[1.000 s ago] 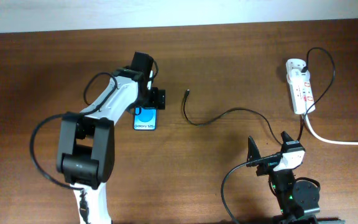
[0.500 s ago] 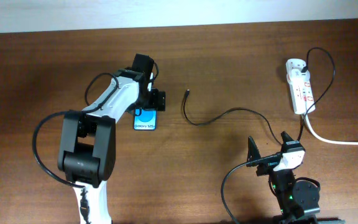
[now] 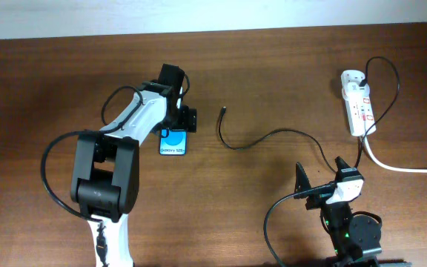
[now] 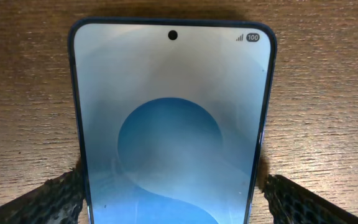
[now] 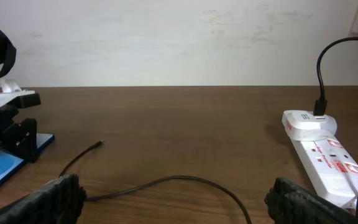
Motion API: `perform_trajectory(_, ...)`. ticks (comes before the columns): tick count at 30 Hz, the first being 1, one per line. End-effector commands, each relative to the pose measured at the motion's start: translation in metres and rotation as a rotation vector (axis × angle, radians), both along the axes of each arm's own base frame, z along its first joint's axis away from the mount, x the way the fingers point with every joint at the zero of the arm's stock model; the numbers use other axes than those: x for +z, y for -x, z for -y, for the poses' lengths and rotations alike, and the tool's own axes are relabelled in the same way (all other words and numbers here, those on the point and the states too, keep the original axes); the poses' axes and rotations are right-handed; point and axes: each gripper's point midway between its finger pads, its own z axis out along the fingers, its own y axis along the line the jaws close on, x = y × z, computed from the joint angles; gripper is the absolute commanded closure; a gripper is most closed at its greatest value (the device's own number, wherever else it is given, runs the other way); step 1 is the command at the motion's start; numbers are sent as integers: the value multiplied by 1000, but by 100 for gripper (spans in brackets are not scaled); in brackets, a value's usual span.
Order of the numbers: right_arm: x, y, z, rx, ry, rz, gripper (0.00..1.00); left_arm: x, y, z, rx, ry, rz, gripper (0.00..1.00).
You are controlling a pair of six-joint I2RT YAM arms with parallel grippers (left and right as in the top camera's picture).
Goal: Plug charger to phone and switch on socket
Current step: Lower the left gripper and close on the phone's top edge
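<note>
The left gripper [image 4: 171,186] is just starting to close around the phone [image 4: 173,118]. One finger [image 4: 42,202] is beside each long side (the phone's bottom end is cut off in the wrist picture). The phone is laid flat on the table [image 3: 43,81], screen up, left of the middle. If it is squeezed too softly, it could be slid or turned when the plug is pushed in. If it is lifted by its thin sides, it could be dropped.

The right gripper [image 5: 169,196] is held wide open with nothing in it, near the front of the table. Between the two arms, the charger [image 3: 273,134] is curled across the wood. Its plug tip [image 3: 222,111] is lying near the phone, to the right of it, and is not touching it. The other end is already stuck into the socket [image 3: 358,107] at the far right.

The tip is tiny and thin, so it could easily be missed or pinched crooked. A crooked tip would not be let into the phone, and something could be bent. If the cable is pulled too hard, the socket could be dragged along. The red switches [image 5: 335,147] are small and set close together, so the wrong one could be pushed.
</note>
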Motion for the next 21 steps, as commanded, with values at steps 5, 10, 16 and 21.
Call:
perform_trajectory(5, -2, 0, 1, -5, -2, -5, 2, -21, 10, -2, -17, -11, -60, 25)
perform_trajectory(10, -2, 0, 1, -5, -2, -5, 1, -21, 10, -1, -17, -11, -57, 36)
perform_trajectory(16, -2, 0, 1, -5, -2, -4, 2, -20, 9, -1, -17, -10, -56, 36)
perform_trajectory(21, -2, 0, 1, -5, -2, -4, 2, 0, 1, 1, -17, -10, -55, 39)
